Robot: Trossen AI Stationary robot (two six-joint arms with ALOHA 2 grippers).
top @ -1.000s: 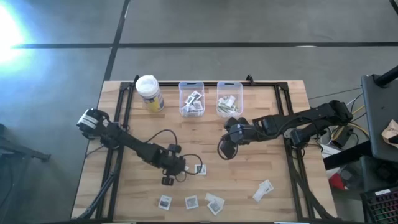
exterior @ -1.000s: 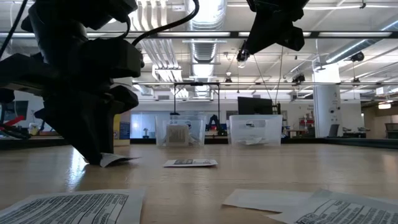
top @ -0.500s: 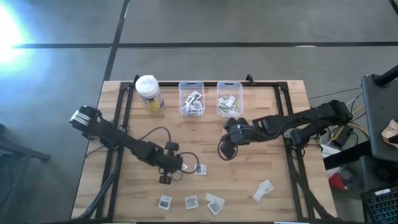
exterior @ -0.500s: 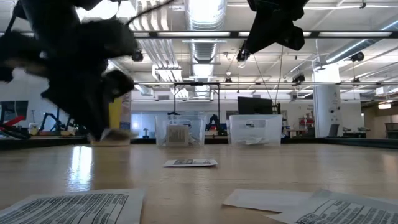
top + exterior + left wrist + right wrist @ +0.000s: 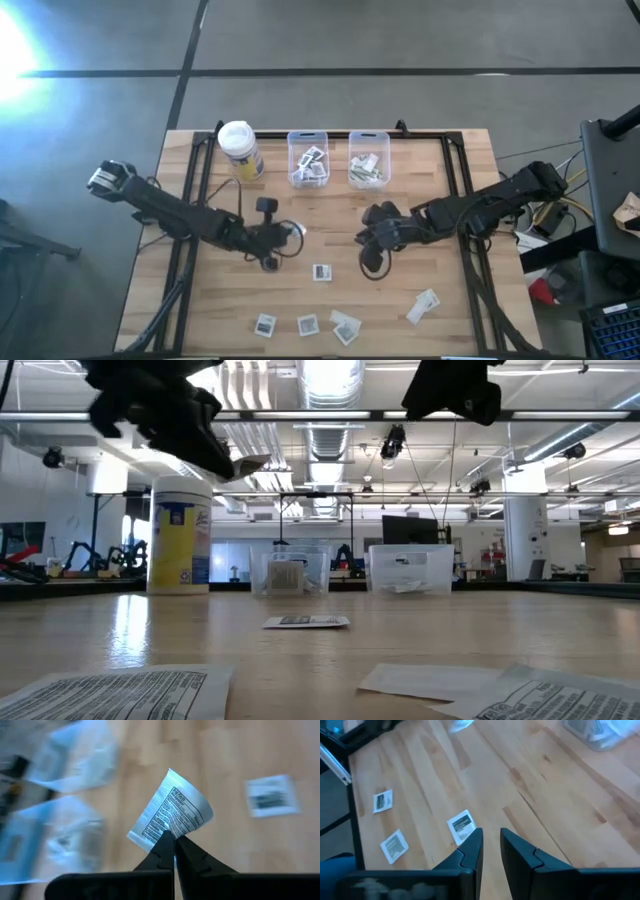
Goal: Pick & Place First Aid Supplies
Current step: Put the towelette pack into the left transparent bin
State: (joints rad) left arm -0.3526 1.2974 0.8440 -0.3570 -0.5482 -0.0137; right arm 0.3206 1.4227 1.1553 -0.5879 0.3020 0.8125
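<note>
The left gripper (image 5: 174, 836) has lifted off the table (image 5: 440, 330) — fingers pinched shut on a white packet (image 5: 171, 813). Bare wood lies below it. The right gripper (image 5: 491, 842) hovers slightly parted, empty.

In the left wrist view, the two clear bins (image 5: 60, 820) at 9 o'clock are blurred, so their contents cannot be identified, and the packet (image 5: 170, 817) has its lower corner hidden between the left gripper (image 5: 174, 842) fingertips. In the low view, the sheets (image 5: 110, 695) at 7 o'clock and 5 o'clock are cut off by the bottom edge. In the high view, print on the loose packets (image 5: 308, 324) at 6 o'clock is too small to read.
</note>
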